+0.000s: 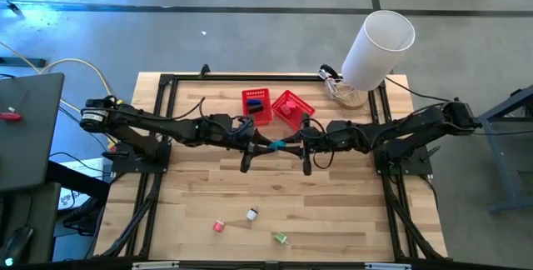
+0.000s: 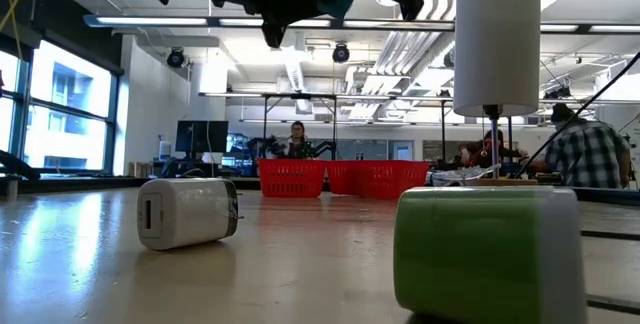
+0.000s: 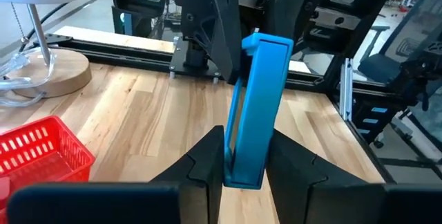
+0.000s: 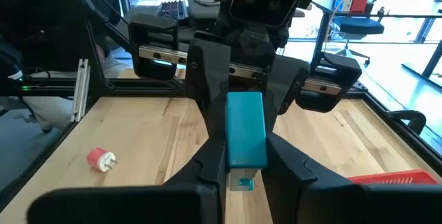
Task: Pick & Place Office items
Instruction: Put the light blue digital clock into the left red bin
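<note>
**At mid-table, two grippers share one teal item**

In the centre of the high view, the two dark arms reach toward each other above the wooden tabletop (image 1: 333, 212), and a slim teal item (image 1: 276, 146) bridges the gap between them. The left gripper (image 1: 248, 155) comes in from the left of the frame, the right gripper (image 1: 306, 155) from the right. Each wrist view shows that arm's own fingers closed snugly against one end of the teal item (image 3: 257, 106), with the other arm's gripper clamped on the far end (image 4: 246, 128). It looks like a hand-over in mid-air.

The main risk is in the release. If both let go together, the item drops to the tabletop; if neither lets go while the arms part, the item could twist, slip or be strained. The receiving grip also looks narrow, at the very end of the item, so it may pivot once it hangs from one side only.

Just above the grippers in the high view sit two red mesh baskets (image 1: 256, 103) (image 1: 292, 107), the left one holding something dark. A tall white cylinder (image 1: 377, 47) stands at the upper right. Three small items lie well apart from the arms near the bottom edge: a pink one (image 1: 219, 226), a whitish one (image 1: 251, 213) and a green one (image 1: 281, 237).
</note>
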Controlling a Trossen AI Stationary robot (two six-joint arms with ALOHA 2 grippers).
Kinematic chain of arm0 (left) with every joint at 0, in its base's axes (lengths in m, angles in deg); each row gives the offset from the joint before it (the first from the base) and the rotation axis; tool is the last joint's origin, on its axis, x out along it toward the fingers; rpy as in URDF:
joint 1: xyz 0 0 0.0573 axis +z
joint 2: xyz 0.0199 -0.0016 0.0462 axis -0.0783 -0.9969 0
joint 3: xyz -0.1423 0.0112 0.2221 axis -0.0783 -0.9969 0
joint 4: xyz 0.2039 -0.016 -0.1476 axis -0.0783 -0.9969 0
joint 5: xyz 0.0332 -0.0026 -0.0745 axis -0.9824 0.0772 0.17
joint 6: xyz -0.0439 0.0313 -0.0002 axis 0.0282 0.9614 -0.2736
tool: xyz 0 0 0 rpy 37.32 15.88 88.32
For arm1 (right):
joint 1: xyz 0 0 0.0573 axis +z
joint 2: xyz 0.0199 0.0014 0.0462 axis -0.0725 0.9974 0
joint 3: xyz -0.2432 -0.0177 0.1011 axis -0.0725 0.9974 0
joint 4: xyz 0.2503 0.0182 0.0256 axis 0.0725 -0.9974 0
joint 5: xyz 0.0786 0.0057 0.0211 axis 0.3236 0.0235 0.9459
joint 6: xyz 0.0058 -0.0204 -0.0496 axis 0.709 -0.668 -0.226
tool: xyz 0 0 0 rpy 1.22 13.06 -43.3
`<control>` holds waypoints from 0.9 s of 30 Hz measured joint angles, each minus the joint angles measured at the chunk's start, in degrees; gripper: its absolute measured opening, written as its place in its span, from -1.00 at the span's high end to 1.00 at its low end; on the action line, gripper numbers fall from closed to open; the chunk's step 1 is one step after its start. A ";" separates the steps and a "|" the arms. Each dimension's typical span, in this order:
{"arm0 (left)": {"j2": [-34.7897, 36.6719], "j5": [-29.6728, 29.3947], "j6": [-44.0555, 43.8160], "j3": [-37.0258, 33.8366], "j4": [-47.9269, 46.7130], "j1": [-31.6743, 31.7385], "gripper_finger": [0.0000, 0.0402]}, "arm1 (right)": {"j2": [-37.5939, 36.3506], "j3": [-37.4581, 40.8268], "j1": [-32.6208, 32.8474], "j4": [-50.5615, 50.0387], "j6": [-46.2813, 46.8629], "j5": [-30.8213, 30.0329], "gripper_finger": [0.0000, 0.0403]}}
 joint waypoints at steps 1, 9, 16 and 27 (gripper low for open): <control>0.00 -0.04 0.01 0.00 0.04 -0.15 0.55 | 0.00 0.00 0.00 0.02 -0.01 0.22 0.74; 0.00 -0.38 1.07 0.02 -0.42 -0.94 0.23 | 0.00 0.00 0.07 0.20 -0.20 0.72 0.77; 0.00 -0.35 4.54 0.02 -0.83 -0.94 0.13 | -0.05 0.00 0.11 -0.44 0.01 -0.70 0.77; 0.02 -34.84 26.19 0.02 -4.44 -8.84 0.13 | -2.43 0.04 3.41 -4.68 3.21 -14.91 0.77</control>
